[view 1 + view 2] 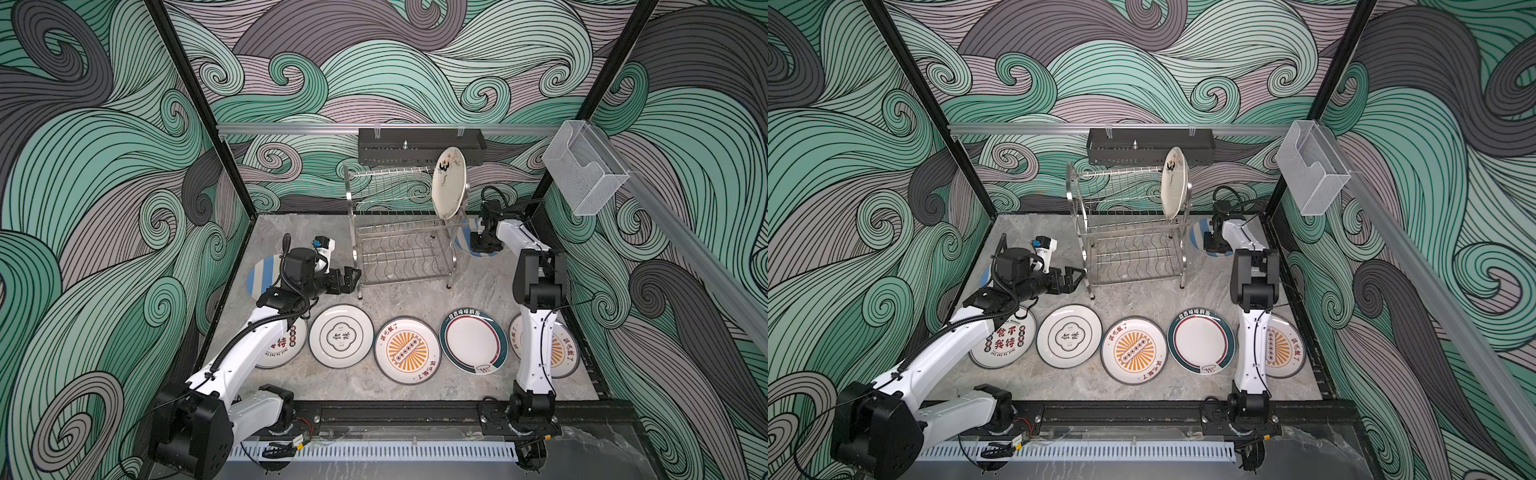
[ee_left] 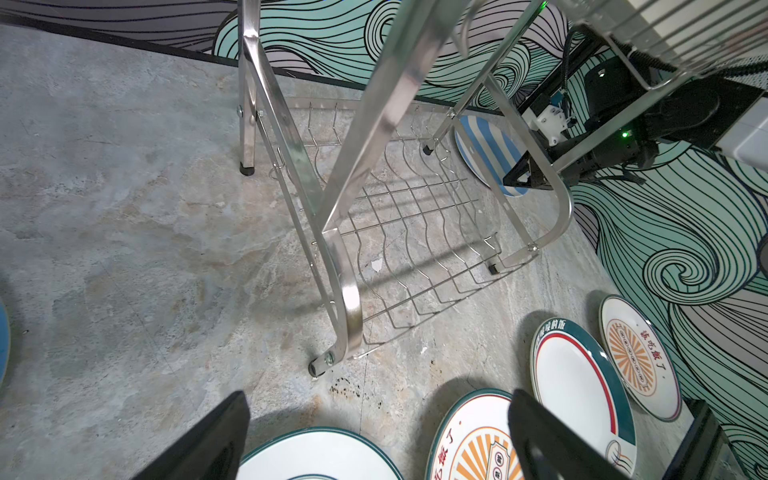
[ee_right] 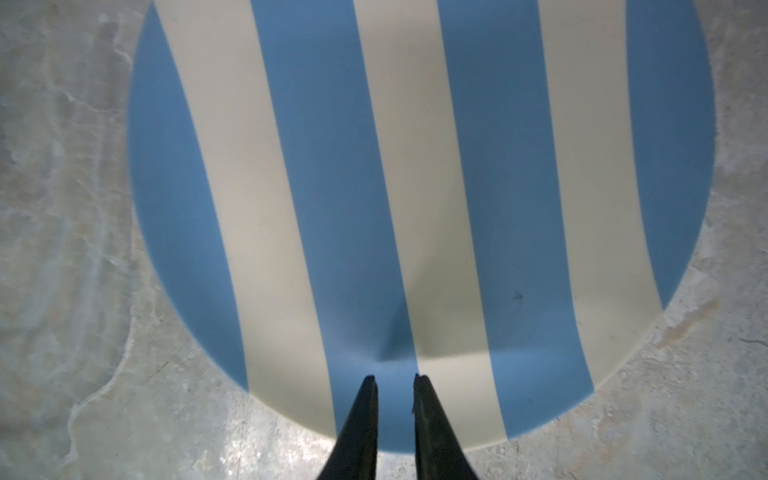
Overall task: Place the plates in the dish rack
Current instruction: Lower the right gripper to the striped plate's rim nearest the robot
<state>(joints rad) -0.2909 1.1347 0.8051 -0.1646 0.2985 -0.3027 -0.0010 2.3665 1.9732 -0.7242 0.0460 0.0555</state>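
Dish rack (image 2: 345, 286) between left end effector (image 2: 376, 399) and striped plate (image 2: 486, 153)

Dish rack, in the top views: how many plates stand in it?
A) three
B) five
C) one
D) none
C: a single plate stands on edge at the right end of the upper tier of the rack; its lower tier holds none.
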